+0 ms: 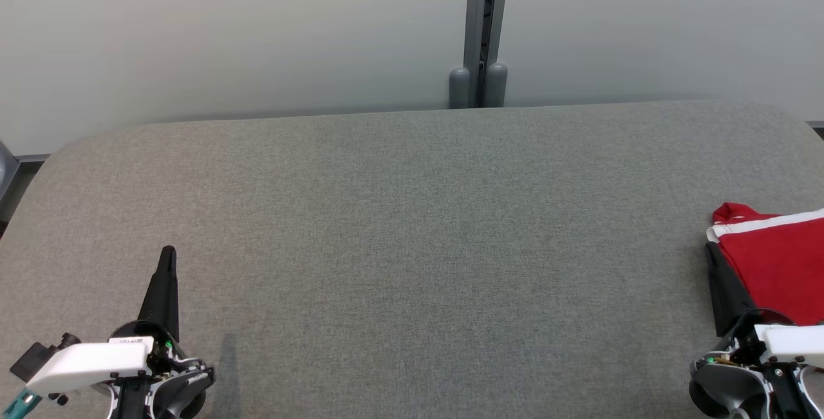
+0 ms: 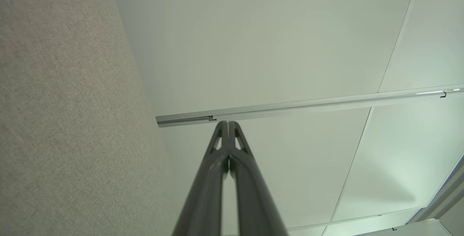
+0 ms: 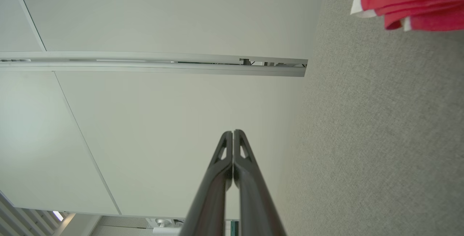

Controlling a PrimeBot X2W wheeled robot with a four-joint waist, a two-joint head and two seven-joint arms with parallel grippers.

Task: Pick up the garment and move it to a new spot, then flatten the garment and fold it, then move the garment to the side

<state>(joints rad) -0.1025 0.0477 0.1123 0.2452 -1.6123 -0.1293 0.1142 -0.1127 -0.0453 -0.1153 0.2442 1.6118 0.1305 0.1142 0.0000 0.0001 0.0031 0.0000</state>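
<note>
The garment, red with a white stripe, lies folded at the table's right edge, partly cut off by the head view. In the right wrist view the garment shows as stacked red layers at the top right. My right gripper is shut and empty, its dark fingers lying along the garment's left edge. The right gripper has its tips pressed together, pointing past the table toward the wall. My left gripper rests at the lower left, far from the garment. The left gripper is shut on nothing.
The grey fabric-covered table has rounded far corners. Pale wall panels stand right behind it, joined by a grey post at the back centre. A metal rail runs along the wall.
</note>
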